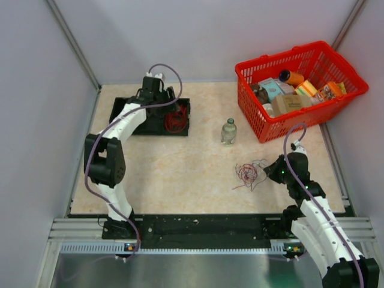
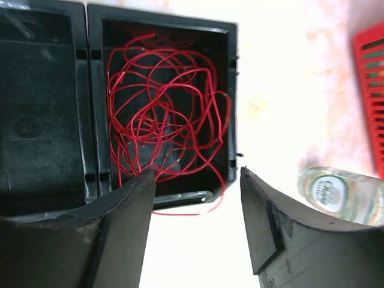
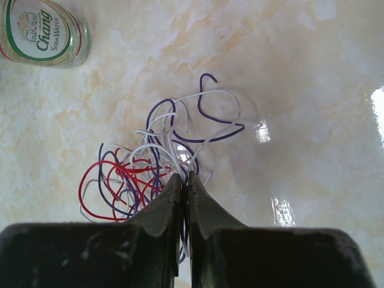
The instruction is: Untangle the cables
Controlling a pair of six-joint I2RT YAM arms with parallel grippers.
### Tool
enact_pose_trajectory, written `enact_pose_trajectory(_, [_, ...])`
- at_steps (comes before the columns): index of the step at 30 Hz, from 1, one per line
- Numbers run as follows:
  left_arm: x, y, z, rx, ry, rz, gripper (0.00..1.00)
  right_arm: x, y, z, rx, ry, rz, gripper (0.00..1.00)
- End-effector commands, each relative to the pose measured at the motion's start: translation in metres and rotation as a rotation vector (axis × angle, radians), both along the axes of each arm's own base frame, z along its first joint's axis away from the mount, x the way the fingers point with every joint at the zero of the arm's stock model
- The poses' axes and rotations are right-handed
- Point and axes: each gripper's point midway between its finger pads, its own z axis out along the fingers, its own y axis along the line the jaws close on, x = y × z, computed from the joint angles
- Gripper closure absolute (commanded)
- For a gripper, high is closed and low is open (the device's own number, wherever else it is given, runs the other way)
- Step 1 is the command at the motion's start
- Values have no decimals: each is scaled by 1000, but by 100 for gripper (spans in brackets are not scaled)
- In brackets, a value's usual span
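Left gripper [image 2: 197,173] spread open at a black plastic tray [image 2: 42,90] rim, thin red wire coil [image 2: 162,114] beyond; right gripper [image 3: 185,177] pinches red, white and blue-grey wire tangle [image 3: 129,171], pale marbled tabletop [image 3: 300,90] ahead.

My left gripper [image 2: 198,173]: arm reaching beyond and left of the bottle [image 1: 228,131], jaws standing apart; my right gripper [image 3: 185,177]: arm bent nearer and right of the bottle, pinched together on the cables [image 1: 249,173].

Tool [image 2: 198,173] spread; red cable [image 2: 162,114] bunched in tray's [image 2: 42,120] right compartment.
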Motion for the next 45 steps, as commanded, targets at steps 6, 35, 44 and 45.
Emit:
enact_pose_trajectory(6, [-30, 9, 78, -25, -162, 17, 27, 5, 3, 2, 5, -28, 30, 99])
enact_pose_trajectory(35, [-277, -217, -10, -170, -1, -586, 47, -20, 100, 13, 200, -22, 407, 98])
enact_pose_trajectory(44, [-267, -216, -25, -79, -8, -542, 54, -19, 99, 13, 182, -21, 407, 97])
enact_pose_trajectory(45, [-267, -216, -25, -68, -11, -542, 51, -18, 98, 12, 181, -22, 405, 98])
